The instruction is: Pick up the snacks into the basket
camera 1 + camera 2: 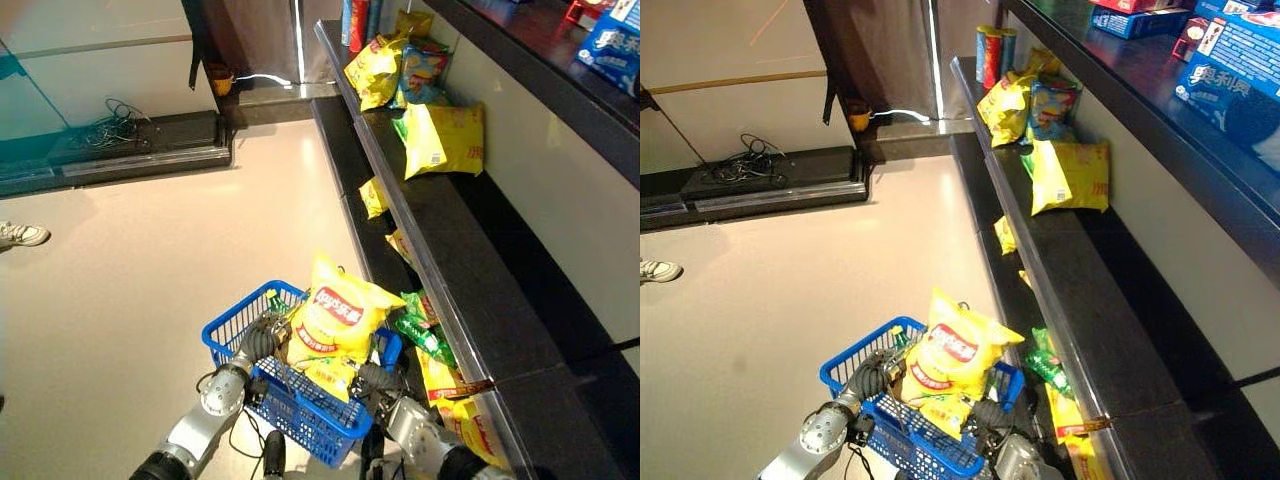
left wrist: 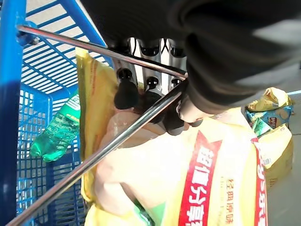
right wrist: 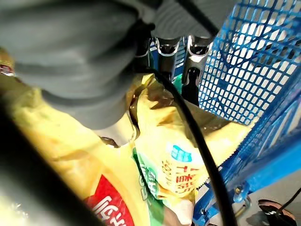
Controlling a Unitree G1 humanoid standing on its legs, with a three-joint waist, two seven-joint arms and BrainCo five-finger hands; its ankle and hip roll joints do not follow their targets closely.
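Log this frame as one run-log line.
stage: big yellow chip bag in blue basket | left hand: at basket rim, grip unclear | right hand: beside bag, grip unclear | shelf snacks remain

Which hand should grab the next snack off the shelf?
Right, probably. The right hand is at the basket's shelf-side edge, beside the green packet; the left hand is on the far side.

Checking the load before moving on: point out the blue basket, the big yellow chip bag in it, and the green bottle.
blue basket (image 1: 232, 327), left eye view, far rim.
big yellow chip bag (image 1: 338, 312), left eye view, red label.
green bottle (image 2: 55, 133), left wrist view, its body.
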